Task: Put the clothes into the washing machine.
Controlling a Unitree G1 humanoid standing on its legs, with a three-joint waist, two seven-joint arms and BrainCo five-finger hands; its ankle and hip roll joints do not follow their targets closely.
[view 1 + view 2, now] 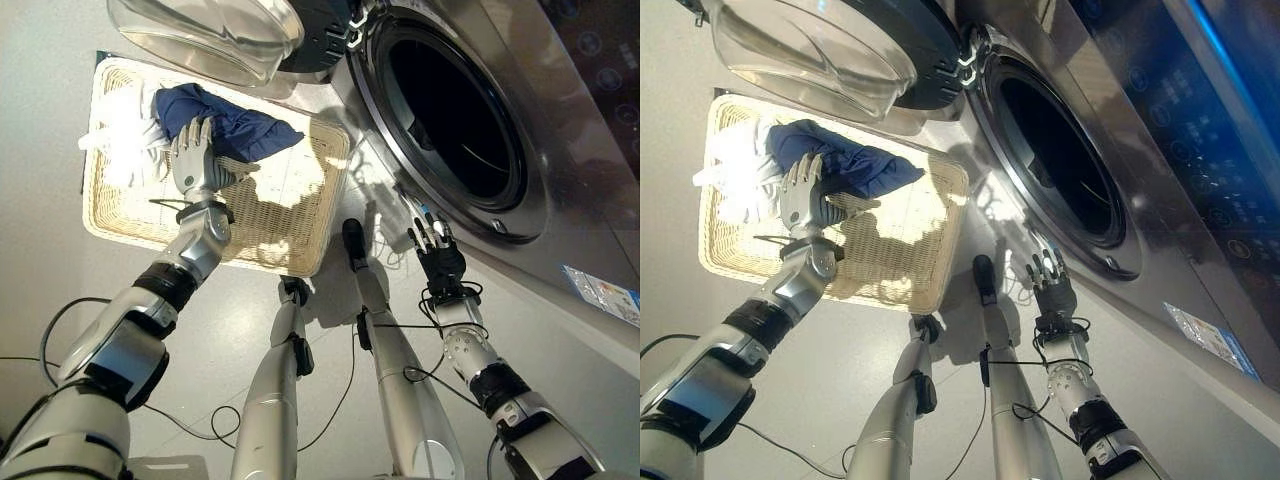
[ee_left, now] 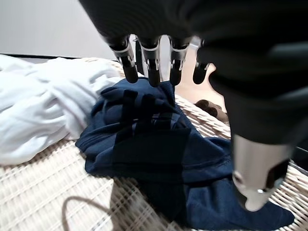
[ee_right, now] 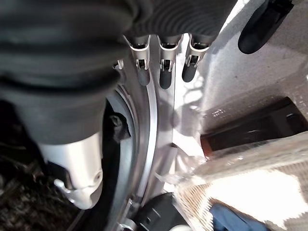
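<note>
Here, a shallow wicker basket (image 1: 300, 235) is seen on the floor beside an open front-loading washing machine (image 1: 455, 110), whose glass door (image 1: 205, 35) is swung out above the basket. Inside the basket, a crumpled navy garment (image 1: 240, 128) lies touching a bunched white garment (image 1: 125, 135). The left hand (image 1: 195, 160) is held just over the navy garment with fingers straight and released; nothing is grasped. The right hand (image 1: 437, 255) is held near the lower rim of the drum opening, fingers likewise relaxed and empty.

Both garments are judged to be soft, light and limp, likely to sag and trail when lifted, so a hold is best taken on the raised, bunched middle of the navy cloth, gathering several folds at once.

In the left wrist view, the folds of the navy garment (image 2: 159, 159) and the hand's shadow on them are shown closely. In the eye views, the basket's place beside the drum opening is shown instead.
</note>
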